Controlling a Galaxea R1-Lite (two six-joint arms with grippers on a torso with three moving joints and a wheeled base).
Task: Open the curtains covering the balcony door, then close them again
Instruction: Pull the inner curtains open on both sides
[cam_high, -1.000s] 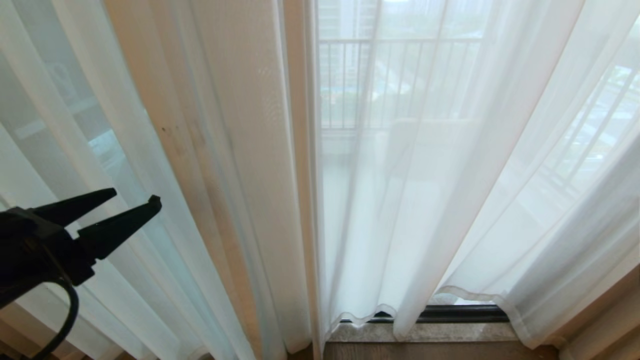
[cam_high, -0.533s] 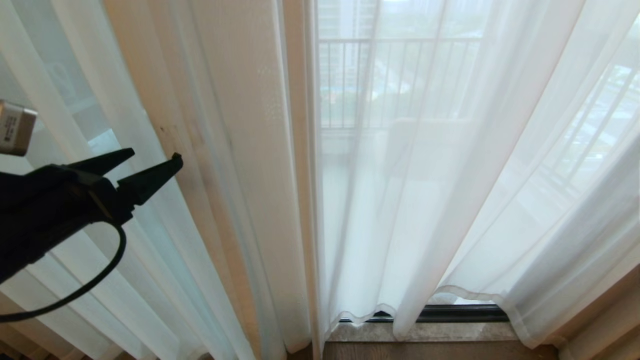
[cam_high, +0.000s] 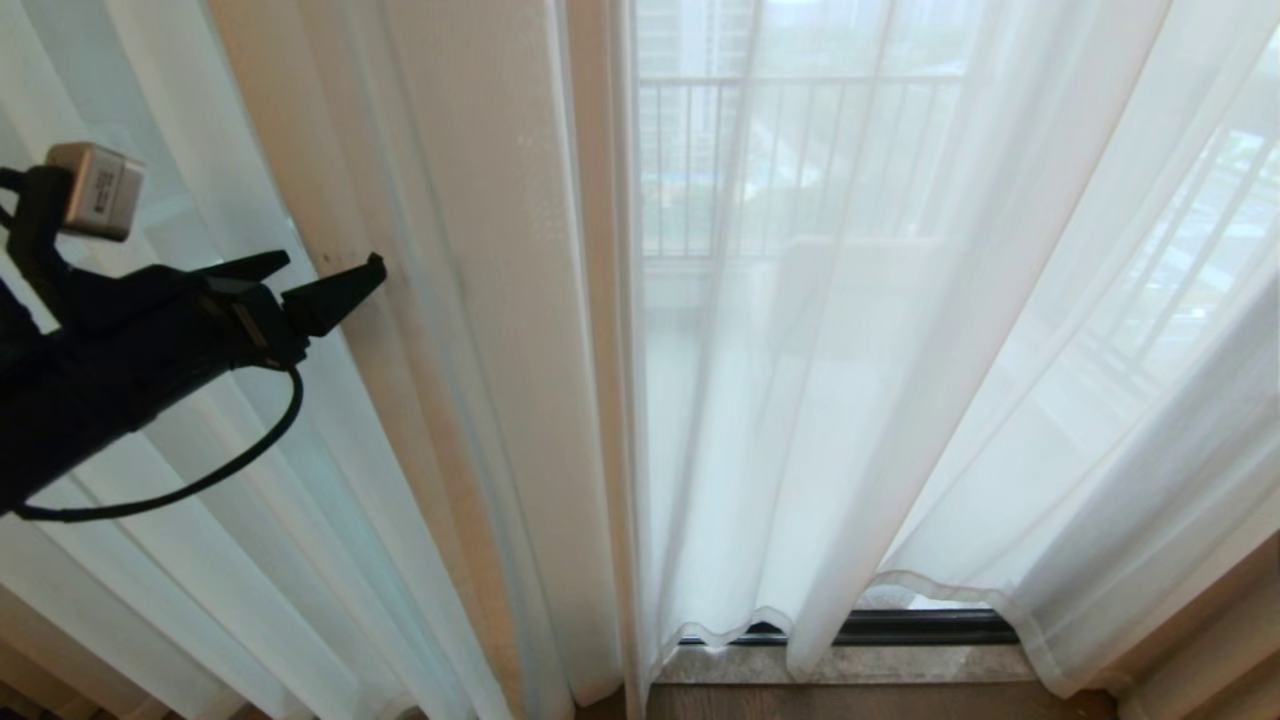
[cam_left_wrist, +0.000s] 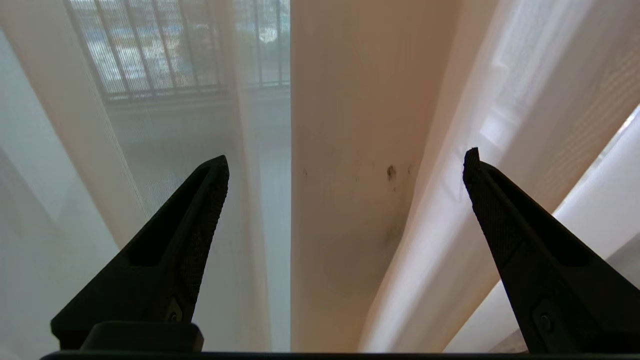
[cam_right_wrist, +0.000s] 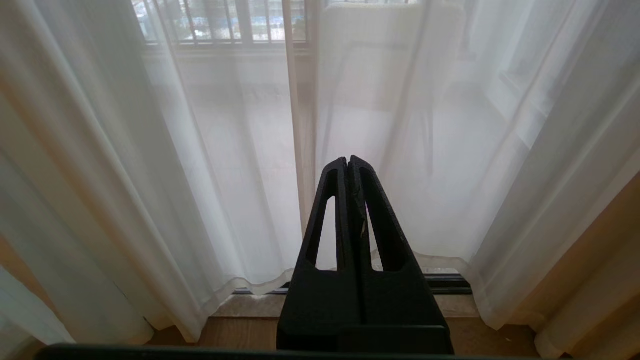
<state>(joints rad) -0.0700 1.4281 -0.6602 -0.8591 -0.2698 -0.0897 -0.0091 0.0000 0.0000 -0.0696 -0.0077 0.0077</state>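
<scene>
So the sheer curtains (cam_high: 850, 350) hang drawn across the whole frame, balcony railing (cam_high: 790, 165) showing through at upper centre, and the two panels meet by the tan fold (cam_high: 480, 300) left of centre. Left gripper (cam_high: 330, 280) sits at mid-left with its jaws spread wide, holding nothing, tips just short of that fold. I'd push in until the sheer edge sits between the fingers (cam_left_wrist: 200, 235), then pinch. Right gripper (cam_right_wrist: 347, 162) is parked low, clamped together and empty.
</scene>
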